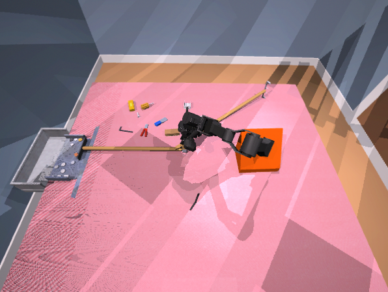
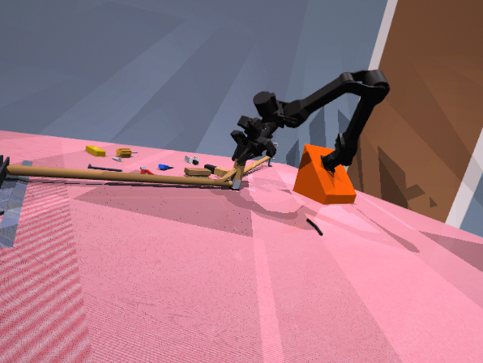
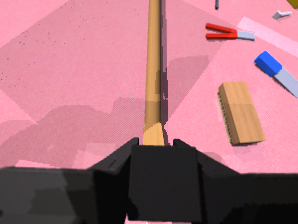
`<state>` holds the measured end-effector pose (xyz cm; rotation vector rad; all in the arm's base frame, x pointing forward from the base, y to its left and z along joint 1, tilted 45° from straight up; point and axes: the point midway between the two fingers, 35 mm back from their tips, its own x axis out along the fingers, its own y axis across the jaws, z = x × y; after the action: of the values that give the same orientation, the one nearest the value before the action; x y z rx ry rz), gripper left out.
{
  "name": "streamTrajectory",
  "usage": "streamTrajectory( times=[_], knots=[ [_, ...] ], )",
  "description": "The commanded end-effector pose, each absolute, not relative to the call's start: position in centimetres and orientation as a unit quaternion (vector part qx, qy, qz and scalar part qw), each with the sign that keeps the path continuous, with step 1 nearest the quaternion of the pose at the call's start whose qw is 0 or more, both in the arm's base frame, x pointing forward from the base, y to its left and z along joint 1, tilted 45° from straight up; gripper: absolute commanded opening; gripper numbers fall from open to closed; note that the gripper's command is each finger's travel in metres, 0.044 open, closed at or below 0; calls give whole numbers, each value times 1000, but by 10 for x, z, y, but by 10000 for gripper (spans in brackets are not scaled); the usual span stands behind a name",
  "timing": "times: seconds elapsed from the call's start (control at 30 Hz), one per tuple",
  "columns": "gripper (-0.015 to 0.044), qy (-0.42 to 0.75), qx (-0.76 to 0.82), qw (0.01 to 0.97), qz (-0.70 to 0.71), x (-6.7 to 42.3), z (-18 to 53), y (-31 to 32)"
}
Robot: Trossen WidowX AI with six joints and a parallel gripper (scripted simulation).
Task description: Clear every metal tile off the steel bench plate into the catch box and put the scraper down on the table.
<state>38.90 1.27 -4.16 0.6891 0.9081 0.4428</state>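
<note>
My gripper (image 1: pixel 186 148) (image 2: pixel 238 165) (image 3: pixel 155 143) is shut on the near end of the long scraper's wooden handle (image 1: pixel 130 148) (image 2: pixel 121 176) (image 3: pixel 154 75). The handle runs low over the table to the left. Its dark blade (image 1: pixel 84 143) (image 2: pixel 3 166) stands on the steel bench plate (image 1: pixel 66 148). Several small metal tiles lie on the plate beyond the blade, such as a white one (image 1: pixel 72 161) and an orange one (image 1: pixel 75 154). The grey catch box (image 1: pixel 26 160) adjoins the plate's far end at the left table edge.
A second long wooden pole (image 1: pixel 242 104) lies behind the arm. Red pliers (image 1: pixel 144 131) (image 3: pixel 225 33), a blue-handled tool (image 1: pixel 161 122) (image 3: pixel 274 70), a wooden block (image 1: pixel 171 131) (image 3: pixel 241 113), a yellow block (image 1: pixel 131 105) and a black key (image 1: pixel 125 130) lie beside the handle. A black strip (image 1: pixel 194 201) lies nearer. The orange base (image 1: pixel 260 153) carries the arm.
</note>
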Motion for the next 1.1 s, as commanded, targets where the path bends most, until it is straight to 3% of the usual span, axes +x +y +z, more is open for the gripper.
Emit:
streamTrajectory(
  times=[0.0,1.07],
  knots=[
    [0,422,323,822,205,398,-41,10],
    [0,422,322,822,205,428,-45,7]
  ],
)
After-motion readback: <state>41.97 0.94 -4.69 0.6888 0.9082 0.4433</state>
